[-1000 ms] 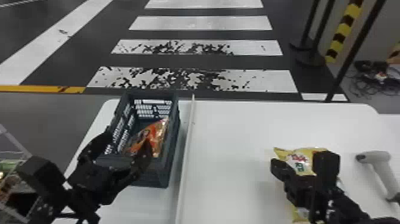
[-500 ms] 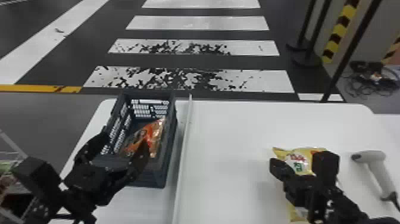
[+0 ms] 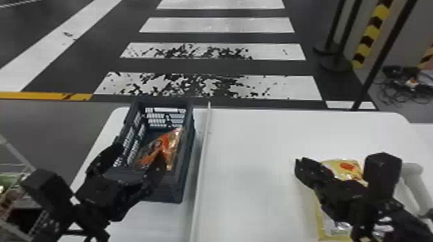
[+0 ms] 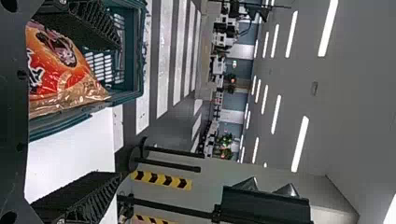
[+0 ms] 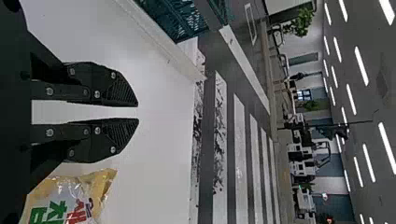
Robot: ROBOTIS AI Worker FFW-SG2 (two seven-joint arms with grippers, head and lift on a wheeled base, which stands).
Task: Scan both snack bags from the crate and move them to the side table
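On the left part of the table, the crate [image 3: 183, 183] holds the orange snack bag [image 3: 174, 141], also in the left wrist view [image 4: 60, 70]. My left gripper [image 3: 137, 157] is over the crate's near end, one finger overlapping the bag; in its wrist view the left gripper [image 4: 119, 111] stands open, fingers wide apart. At the right, the yellow snack bag [image 3: 343, 169] lies on the table, partly hidden behind my right gripper [image 3: 303, 164]. The right wrist view shows the right gripper [image 5: 138, 112] narrowly open with nothing between its fingers, beside the yellow bag [image 5: 70, 198].
A raised white divider strip [image 3: 201, 161] runs along the white table [image 3: 257, 144], between crate and yellow bag. The white handheld scanner [image 3: 414, 180] lies right of the right gripper, partly covered by it. A rack [image 3: 16, 154] stands at the lower left.
The right gripper has shifted up and to the right in the head view and covers a different part of the yellow bag. The left gripper is in about the same place over the crate.
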